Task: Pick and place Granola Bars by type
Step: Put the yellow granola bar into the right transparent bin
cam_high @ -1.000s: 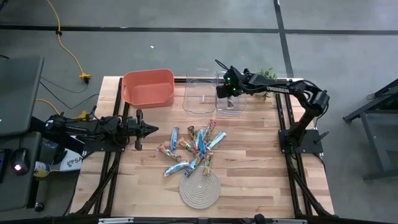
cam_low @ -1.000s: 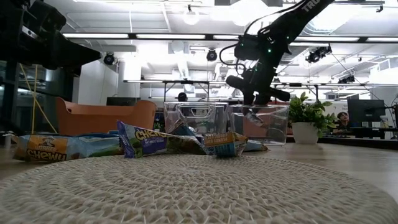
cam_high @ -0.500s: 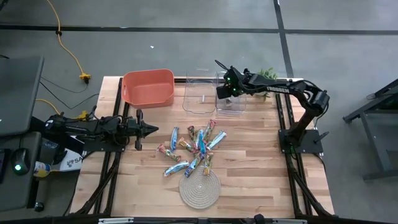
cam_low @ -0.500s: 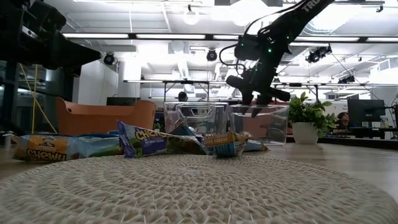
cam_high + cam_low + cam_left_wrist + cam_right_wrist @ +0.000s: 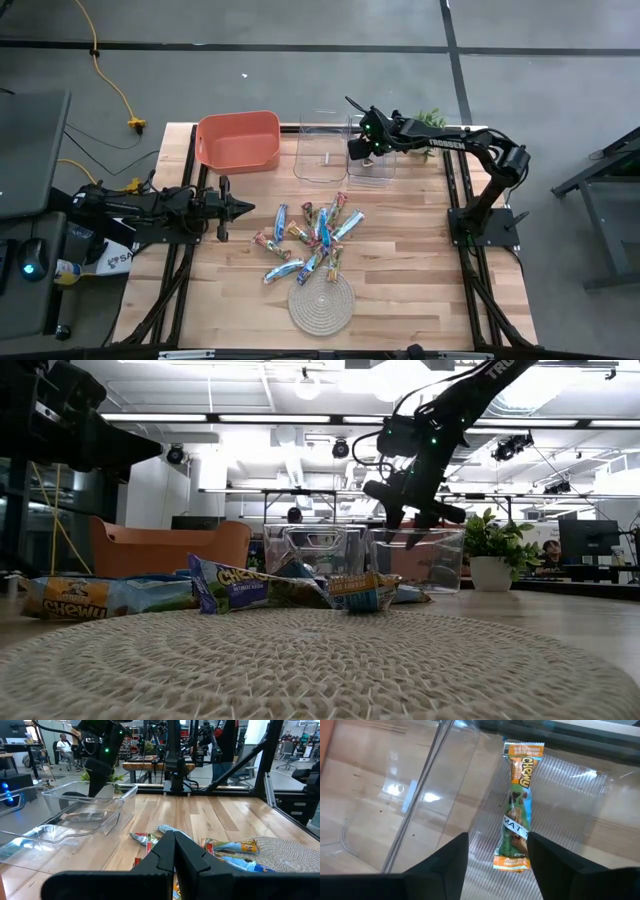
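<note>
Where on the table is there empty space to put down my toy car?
Bare wood lies right of the granola bars, toward the right arm's base, and in the front left corner beside the rope mat. The middle is crowded with bars. The back edge is filled by the orange bin and two clear bins.

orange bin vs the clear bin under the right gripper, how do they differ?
The orange bin is opaque; the clear bin is see-through. The clear bin holds one granola bar, the orange bin shows none. The right gripper hovers over the clear bin, nothing hovers over the orange one. Both are open-topped at the table's far edge.
</note>
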Robot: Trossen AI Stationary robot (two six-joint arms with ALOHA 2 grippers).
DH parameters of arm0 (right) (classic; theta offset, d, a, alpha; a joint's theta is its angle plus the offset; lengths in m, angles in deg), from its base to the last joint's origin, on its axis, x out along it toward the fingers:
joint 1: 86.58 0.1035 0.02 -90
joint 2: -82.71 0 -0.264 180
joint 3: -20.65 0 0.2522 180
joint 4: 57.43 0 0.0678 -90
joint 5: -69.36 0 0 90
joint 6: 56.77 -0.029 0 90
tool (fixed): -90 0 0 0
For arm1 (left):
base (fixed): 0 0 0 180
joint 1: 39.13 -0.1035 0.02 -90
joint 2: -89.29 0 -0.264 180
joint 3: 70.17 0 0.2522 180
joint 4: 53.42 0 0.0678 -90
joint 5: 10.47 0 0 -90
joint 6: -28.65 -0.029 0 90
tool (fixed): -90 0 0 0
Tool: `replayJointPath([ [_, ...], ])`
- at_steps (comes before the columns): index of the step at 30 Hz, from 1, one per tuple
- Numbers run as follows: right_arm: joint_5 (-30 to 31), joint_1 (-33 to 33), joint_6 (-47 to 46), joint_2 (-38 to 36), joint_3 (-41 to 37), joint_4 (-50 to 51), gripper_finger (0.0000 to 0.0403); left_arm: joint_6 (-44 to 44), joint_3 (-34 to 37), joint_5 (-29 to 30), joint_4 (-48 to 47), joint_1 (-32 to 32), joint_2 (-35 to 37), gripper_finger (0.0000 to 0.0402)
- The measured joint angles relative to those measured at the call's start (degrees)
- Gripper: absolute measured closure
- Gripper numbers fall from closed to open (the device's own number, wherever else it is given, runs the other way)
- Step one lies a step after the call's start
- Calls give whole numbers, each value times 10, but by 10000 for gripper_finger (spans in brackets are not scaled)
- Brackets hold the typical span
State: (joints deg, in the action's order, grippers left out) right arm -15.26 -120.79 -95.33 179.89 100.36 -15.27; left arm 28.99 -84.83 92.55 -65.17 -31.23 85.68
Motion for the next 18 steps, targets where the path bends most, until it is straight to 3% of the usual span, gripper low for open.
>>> replayJointPath([
  [18, -63, 1, 33, -5, 0, -41, 222, 0, 0, 0, 0, 0, 0, 401],
])
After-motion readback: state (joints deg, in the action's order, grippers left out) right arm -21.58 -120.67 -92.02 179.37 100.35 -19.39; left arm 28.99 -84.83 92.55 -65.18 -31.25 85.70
